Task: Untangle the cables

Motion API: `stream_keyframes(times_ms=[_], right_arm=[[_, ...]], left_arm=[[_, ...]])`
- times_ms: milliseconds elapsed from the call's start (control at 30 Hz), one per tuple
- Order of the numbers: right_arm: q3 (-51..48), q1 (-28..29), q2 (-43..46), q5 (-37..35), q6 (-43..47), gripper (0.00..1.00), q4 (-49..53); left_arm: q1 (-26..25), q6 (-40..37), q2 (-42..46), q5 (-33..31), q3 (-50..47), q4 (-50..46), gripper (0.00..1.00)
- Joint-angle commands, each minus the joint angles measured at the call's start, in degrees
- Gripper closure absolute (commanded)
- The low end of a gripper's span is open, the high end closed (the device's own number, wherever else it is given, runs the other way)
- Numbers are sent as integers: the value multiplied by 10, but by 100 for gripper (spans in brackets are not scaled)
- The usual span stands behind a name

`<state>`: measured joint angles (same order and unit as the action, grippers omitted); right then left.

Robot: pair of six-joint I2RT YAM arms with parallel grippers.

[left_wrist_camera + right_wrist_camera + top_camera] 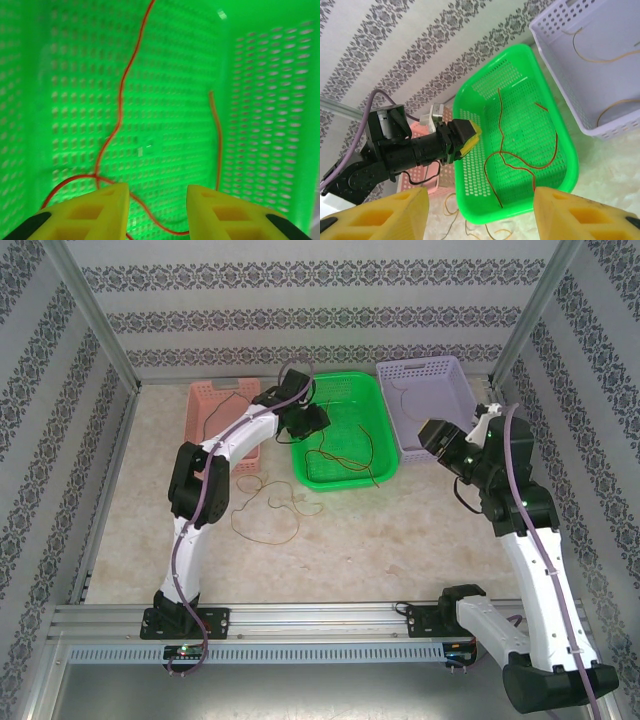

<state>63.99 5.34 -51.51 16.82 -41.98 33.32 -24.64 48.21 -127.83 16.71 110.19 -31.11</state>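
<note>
- The left hand [156,200] hangs inside the green basket [270,100]. Its two fingers stand a moderate gap apart and hold nothing. The red cable [121,95] runs away in front of the fingertips and also passes just under them.
- An orange cable [218,145] lies ahead of this hand's right finger, close to the basket wall.
- First risk: the red cable crosses itself just beside the left finger. Closing there can catch two strands together and pull the tangle tighter (I judge this only from the crossing).
- Second risk: the cable is very thin and lies flat on the perforated floor. The fingers may close over it and take nothing, or they may scrape the basket and drag it.
- The right hand [480,210] is wide and empty, well apart from the left hand. The purple basket [560,75], with cables inside, is just beside it.
- The loose cables [265,510] lie on the tabletop [400,540] in front of the green basket, near the pink basket [200,405]. The left arm passes beside them and leaves them in view.
</note>
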Motion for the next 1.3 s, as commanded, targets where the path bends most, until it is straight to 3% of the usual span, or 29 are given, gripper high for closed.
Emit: stream_keyframes(times_ms=[0,267,400,500,633,767,1267], right_arm=[[-15,-1,-9,22,-9,43,9],[-17,25,-25,7,16,44,27],[-7,39,-48,-23,56,49,79],[-3,56,-49,-57,80,49,104],[-11,64,-45,-64,85,49,106],[-14,67,-41,-67,85,49,109],[-42,67,3,-82,78,49,122]], left_arm=[[0,-1,35,-32,-11,-51,63],[-33,-47,50,-61,76,-105,56],[-61,-42,40,-71,157,-239,55],[-81,35,29,-58,183,-331,53],[-123,170,60,-50,115,-270,49],[-150,249,29,-34,149,-260,49],[-177,236,-77,-25,239,-301,61]])
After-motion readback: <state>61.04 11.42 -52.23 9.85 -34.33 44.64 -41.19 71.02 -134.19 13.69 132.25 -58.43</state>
